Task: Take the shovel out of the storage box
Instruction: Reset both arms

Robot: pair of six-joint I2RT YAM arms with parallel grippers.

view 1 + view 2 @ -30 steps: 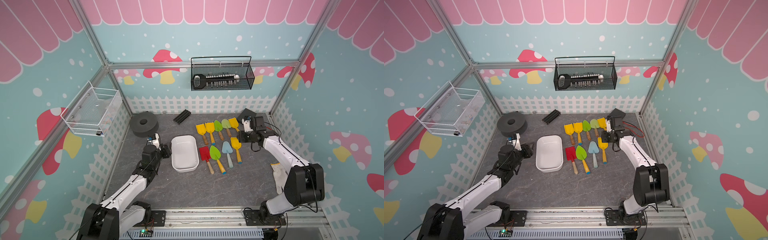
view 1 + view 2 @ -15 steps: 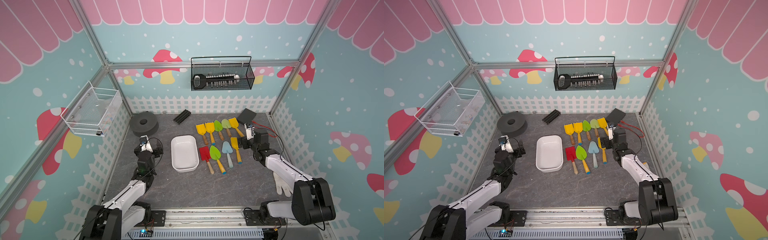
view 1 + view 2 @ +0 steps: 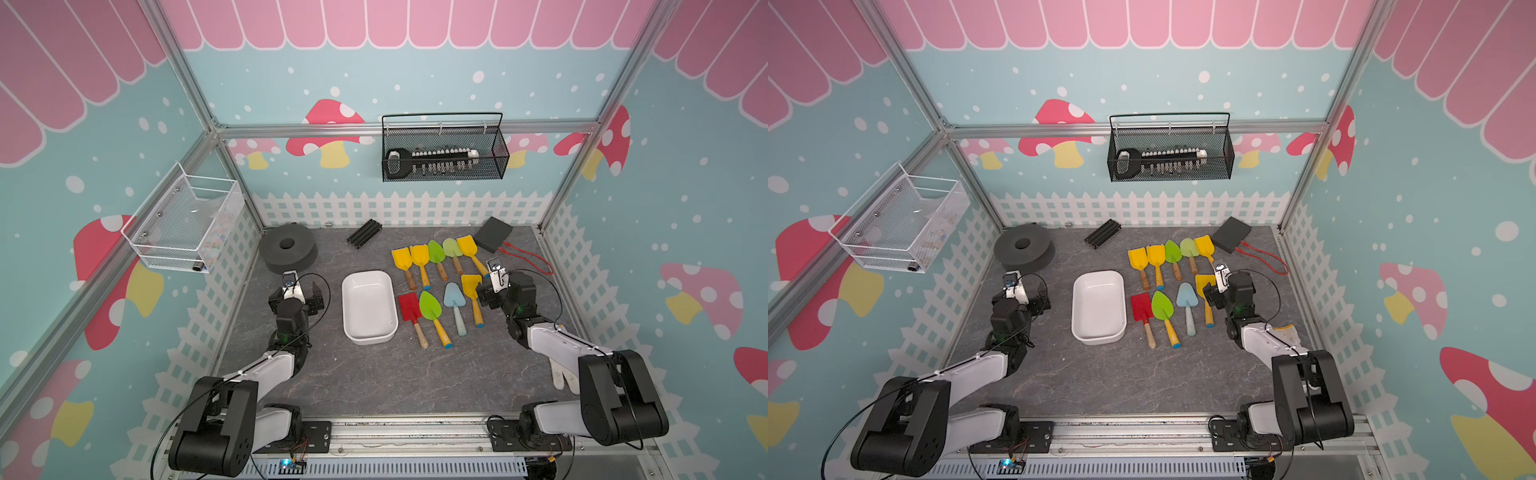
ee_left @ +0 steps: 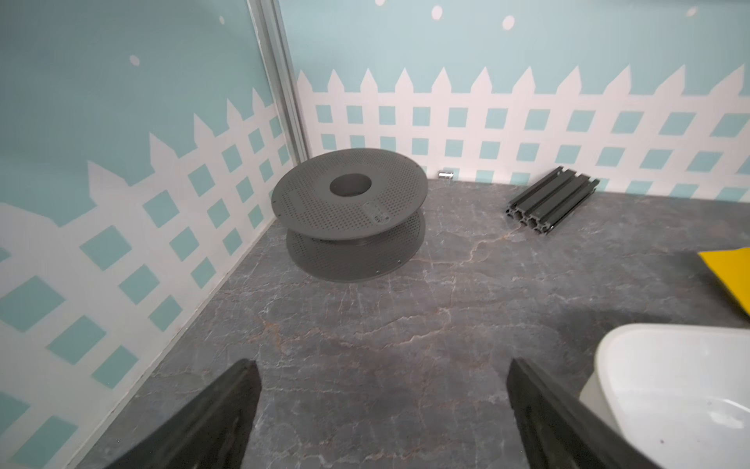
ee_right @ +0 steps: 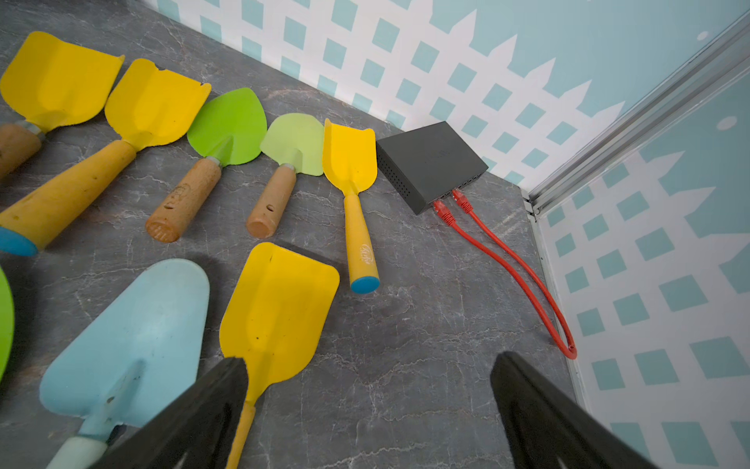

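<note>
The storage box (image 3: 368,307) sits empty; the yellow shovel (image 5: 280,300) lies on the table (image 3: 374,374) by your right gripper (image 5: 369,361), which, like the left gripper (image 4: 380,363), is spread wide and holds nothing. It looks light, stiff and slick-bladed, so take the handle

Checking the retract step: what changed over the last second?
Both arms retracted. The right gripper left the black box and hangs open by the front yellow shovel; the left gripper eased back beside the tub, open. Nothing held. Tub empty, shovels unmoved.
</note>
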